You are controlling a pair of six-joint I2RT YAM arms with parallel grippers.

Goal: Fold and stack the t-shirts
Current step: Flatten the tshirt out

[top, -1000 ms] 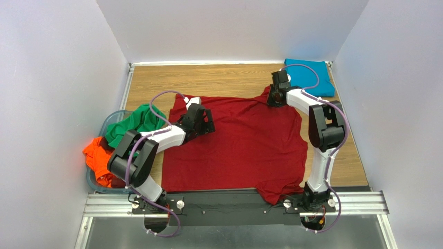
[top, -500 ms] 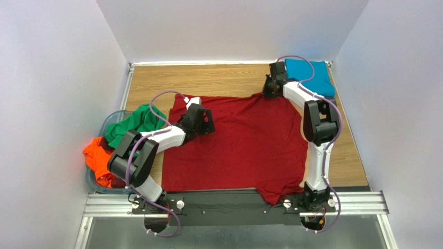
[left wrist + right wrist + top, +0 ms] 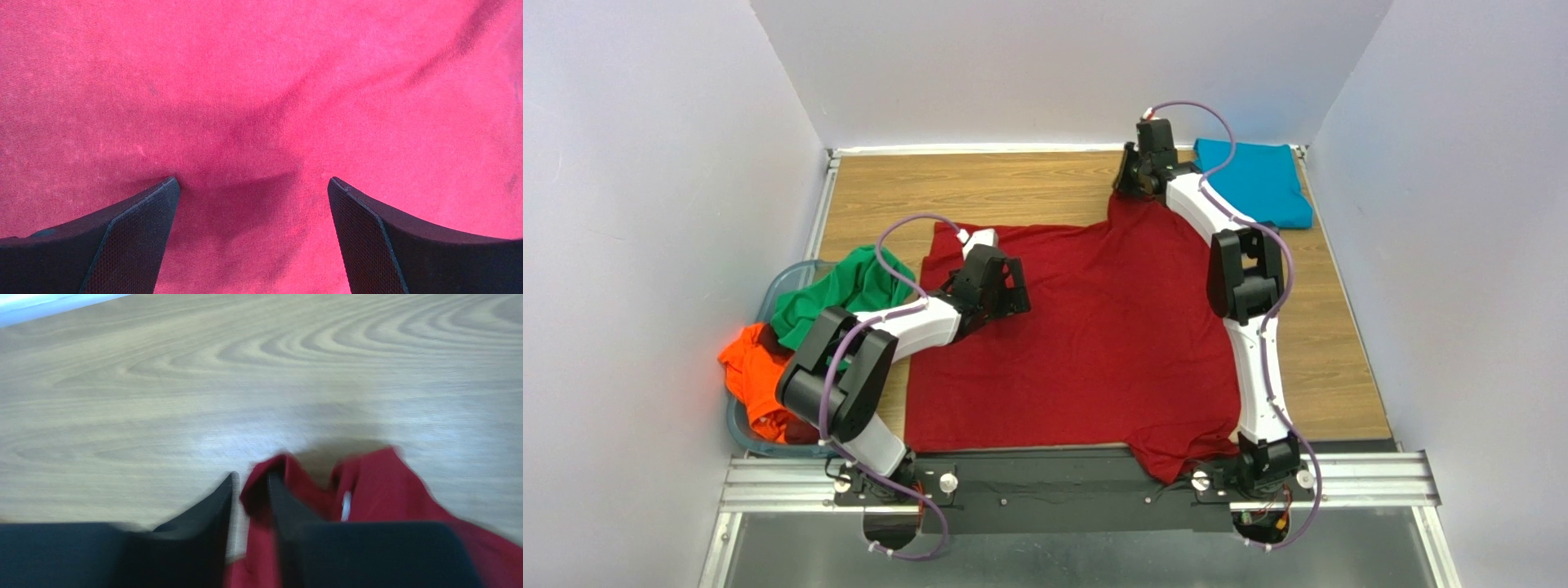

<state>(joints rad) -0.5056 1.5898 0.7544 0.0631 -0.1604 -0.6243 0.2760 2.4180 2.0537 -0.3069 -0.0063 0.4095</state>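
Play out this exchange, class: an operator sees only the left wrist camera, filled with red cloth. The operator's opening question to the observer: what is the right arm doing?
Observer: The right gripper is pinching a fold at the far edge of the red shirt.
Operator: Where are the other shirts?
Observer: A blue shirt lies in the far right corner.
Operator: And the rest?
Observer: A green shirt and an orange shirt are heaped in a bin on the left.

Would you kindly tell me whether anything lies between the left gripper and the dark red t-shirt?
Nothing visible does: the left gripper is open right over the dark red t-shirt, and only its bare cloth shows between the jaws.
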